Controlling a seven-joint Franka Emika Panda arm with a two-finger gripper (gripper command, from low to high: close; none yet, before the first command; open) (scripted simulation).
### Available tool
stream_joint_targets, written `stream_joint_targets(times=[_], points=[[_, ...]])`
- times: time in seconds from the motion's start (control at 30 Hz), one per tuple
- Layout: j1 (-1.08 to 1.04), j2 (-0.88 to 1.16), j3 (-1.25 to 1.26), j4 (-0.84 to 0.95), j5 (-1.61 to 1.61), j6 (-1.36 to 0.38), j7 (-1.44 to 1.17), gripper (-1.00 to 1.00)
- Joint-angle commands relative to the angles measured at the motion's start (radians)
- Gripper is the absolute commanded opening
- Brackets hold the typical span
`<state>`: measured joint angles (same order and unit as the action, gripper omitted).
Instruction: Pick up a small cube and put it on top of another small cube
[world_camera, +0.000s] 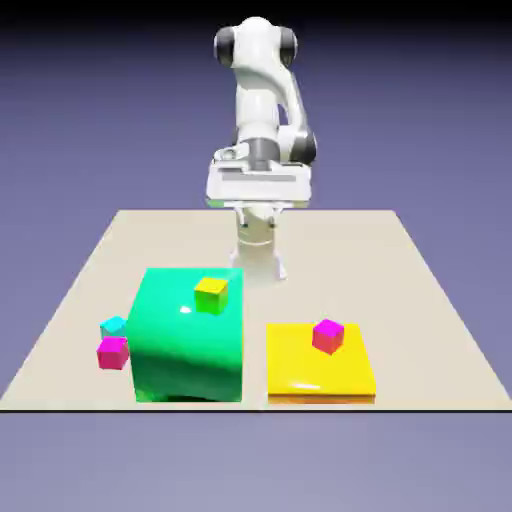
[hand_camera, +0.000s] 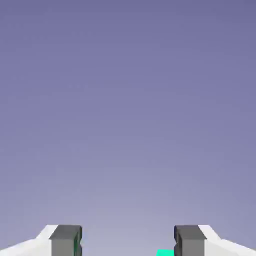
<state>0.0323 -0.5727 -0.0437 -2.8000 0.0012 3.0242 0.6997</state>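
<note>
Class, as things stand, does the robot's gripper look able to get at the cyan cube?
Probably yes: the gripper hangs open and empty, and nothing shows above the cyan cube, though the green block and a magenta cube crowd it.

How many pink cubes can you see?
2. One pink cube is at the exterior view's left, beside the big green block; another is on the yellow slab. More might hide behind the green block.
</note>
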Motion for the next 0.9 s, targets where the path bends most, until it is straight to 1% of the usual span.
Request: stream_joint_targets(times=[0.0, 0.87], points=[[0.017, -0.002, -0.036, 0.008, 0.001, -0.011, -0.034, 0.0], [0.455, -0.061, -0.979, 0.225, 0.026, -0.287, -0.924, 0.0]])
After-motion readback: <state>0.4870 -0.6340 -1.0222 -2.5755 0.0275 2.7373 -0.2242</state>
